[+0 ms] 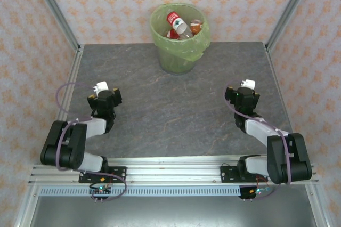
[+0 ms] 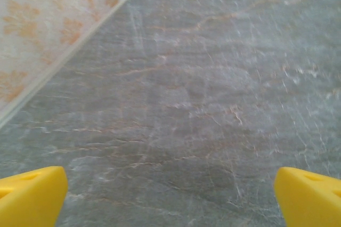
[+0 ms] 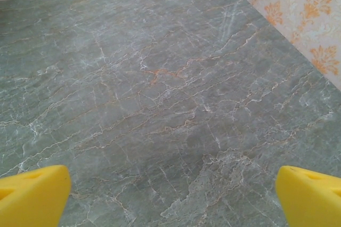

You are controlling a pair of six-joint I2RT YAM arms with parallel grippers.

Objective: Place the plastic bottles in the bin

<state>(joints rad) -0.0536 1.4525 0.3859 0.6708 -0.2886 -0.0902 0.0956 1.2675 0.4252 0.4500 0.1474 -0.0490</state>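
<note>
The plastic bottles [image 1: 180, 25] lie half-hidden inside the bin [image 1: 178, 59]. The left end effector [image 2: 170, 197] and right end effector [image 3: 170, 197] gape wide, empty, their fingertips [image 2: 32, 195] cropped at the corners.

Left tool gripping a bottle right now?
No: in the left wrist view the left tool stands open, with just grey table between its yellow fingers.

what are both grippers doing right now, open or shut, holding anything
left gripper: open, holding nothing
right gripper: open, holding nothing
</note>
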